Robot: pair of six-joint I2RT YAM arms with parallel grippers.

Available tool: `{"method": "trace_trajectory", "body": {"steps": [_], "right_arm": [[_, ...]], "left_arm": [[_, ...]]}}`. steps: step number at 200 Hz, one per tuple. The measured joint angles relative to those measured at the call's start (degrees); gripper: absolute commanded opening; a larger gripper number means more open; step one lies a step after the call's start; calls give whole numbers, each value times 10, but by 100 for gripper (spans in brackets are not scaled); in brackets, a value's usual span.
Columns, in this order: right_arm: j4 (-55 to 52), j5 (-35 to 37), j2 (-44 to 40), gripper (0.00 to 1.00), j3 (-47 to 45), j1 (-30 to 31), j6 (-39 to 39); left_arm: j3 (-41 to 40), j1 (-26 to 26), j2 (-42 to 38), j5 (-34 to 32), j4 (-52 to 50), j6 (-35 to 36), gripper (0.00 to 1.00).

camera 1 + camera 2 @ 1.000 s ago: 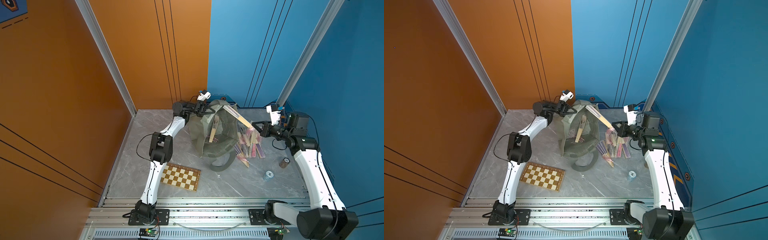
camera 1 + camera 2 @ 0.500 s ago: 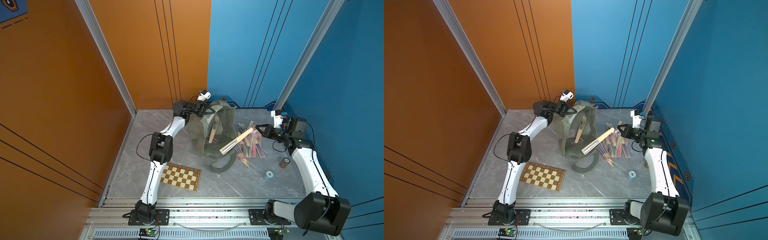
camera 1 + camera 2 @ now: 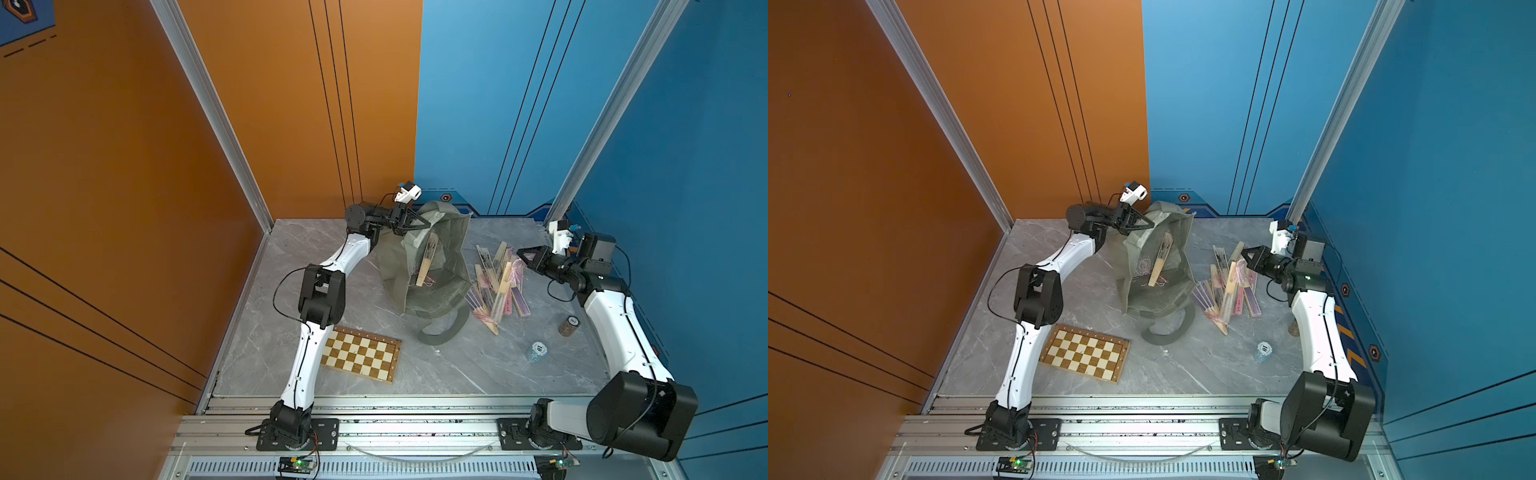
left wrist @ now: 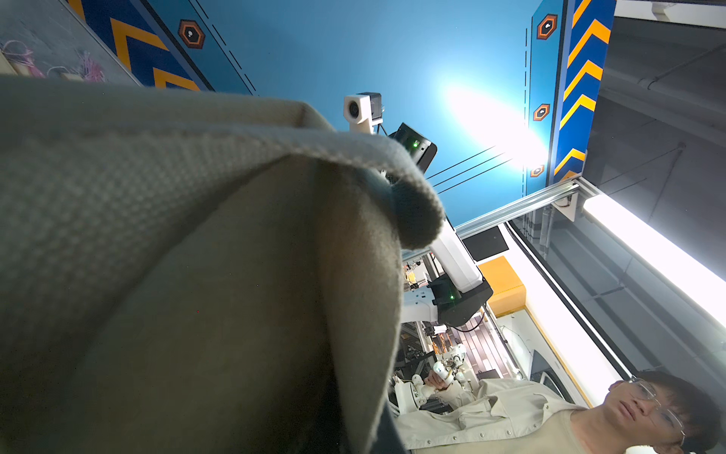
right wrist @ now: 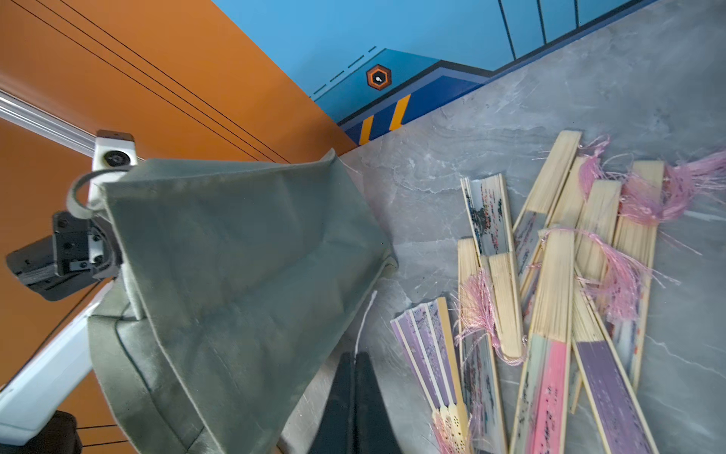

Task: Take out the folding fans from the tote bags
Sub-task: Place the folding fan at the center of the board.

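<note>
The olive tote bag [image 3: 440, 286] [image 3: 1158, 299] stands at the back of the table, its mouth held up. My left gripper [image 3: 428, 224] [image 3: 1152, 226] is shut on its upper rim; in the left wrist view the bag fabric [image 4: 196, 236] hides the jaws. One folding fan [image 3: 428, 259] [image 3: 1160, 259] leans inside the bag. Several folding fans [image 3: 498, 286] [image 3: 1229, 286] [image 5: 558, 295] lie in a pile to the right of the bag [image 5: 235, 255]. My right gripper [image 3: 519, 252] [image 3: 1244, 252] [image 5: 354, 355] hangs at the pile's far right edge, shut and holding nothing.
A brown-and-cream chessboard [image 3: 359, 353] lies near the front by the left arm. One bag strap [image 3: 440, 332] loops on the table in front of the bag. A stack of chips [image 3: 536, 351] and a small brown cylinder [image 3: 568, 325] stand at the right.
A second ago my right gripper held a fan above the bag; it swung the fan out to the right, and the fan now lies on the pile. The left arm has not moved.
</note>
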Motion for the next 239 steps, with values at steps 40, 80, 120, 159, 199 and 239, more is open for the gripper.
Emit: {"method": "trace_trajectory", "body": {"steps": [40, 80, 120, 159, 199, 239], "right_arm": [[31, -9, 22, 0, 63, 2, 26], [41, -8, 56, 0, 75, 8, 30], [40, 15, 115, 0, 75, 20, 30], [22, 43, 205, 0, 91, 42, 29], [-9, 88, 291, 7, 141, 67, 28], [-24, 133, 357, 27, 201, 72, 29]], "left_arm": [[0, 0, 0, 0, 0, 0, 0], [0, 0, 0, 0, 0, 0, 0], [0, 0, 0, 0, 0, 0, 0], [0, 0, 0, 0, 0, 0, 0], [0, 0, 0, 0, 0, 0, 0], [0, 0, 0, 0, 0, 0, 0]]}}
